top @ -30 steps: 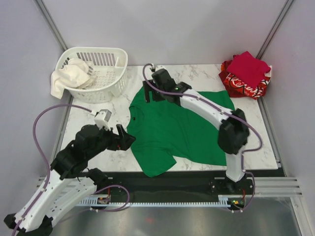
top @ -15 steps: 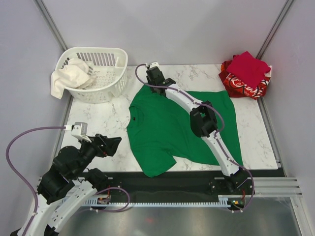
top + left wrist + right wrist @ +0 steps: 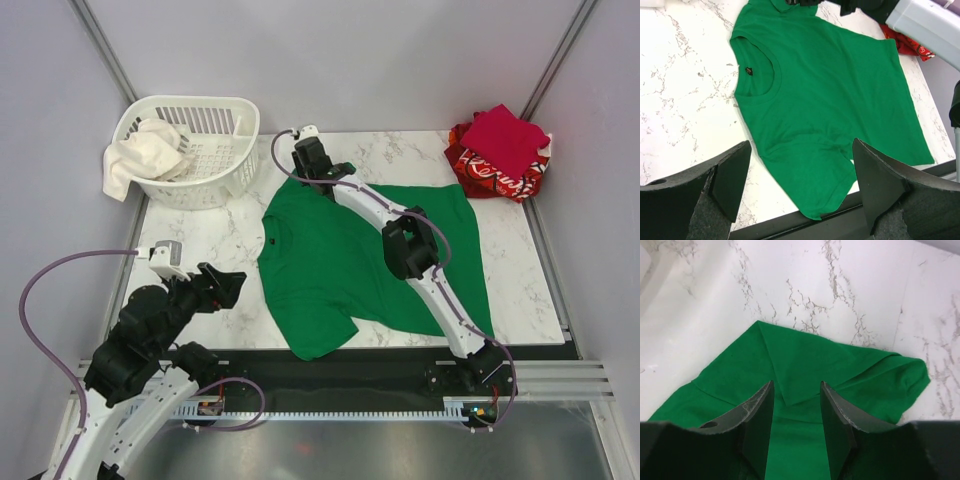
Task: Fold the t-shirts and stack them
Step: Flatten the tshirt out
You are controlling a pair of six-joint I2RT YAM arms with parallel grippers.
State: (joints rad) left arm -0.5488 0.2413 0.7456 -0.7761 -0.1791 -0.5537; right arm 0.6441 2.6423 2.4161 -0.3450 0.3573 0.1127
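Green t-shirt (image 3: 325,265) (image 3: 825,95) (image 3: 805,365) lies spread flat on the marble desk (image 3: 210,235) (image 3: 685,100) (image 3: 865,285). It sits just to the right of the white basket (image 3: 200,102) and nearer the arms than it. Its collar points toward the basket's side of the desk and its hem points away from it. One sleeve ends just short of the basket's near right corner, and the other sleeve lies far from the basket at the desk's near edge.

The right arm (image 3: 420,250) stretches across the shirt to the sleeve beside the basket. There the right jaws stand partway apart, pointing down at that sleeve, which is rumpled into a few folds. A pointed fold of green cloth shows in the gap between them and is not pinched.

The left arm (image 3: 140,340) hangs near the basket's side of the desk, closer to the arm bases than the basket is. The left jaws are spread wide with nothing between them, aimed at the shirt from beyond its collar.

Far across the desk from the basket, at the back right corner, a folded crimson t-shirt (image 3: 505,135) rests on a red t-shirt with white print (image 3: 485,175).

A white cloth (image 3: 140,155) sits in the basket and spills over its left rim.
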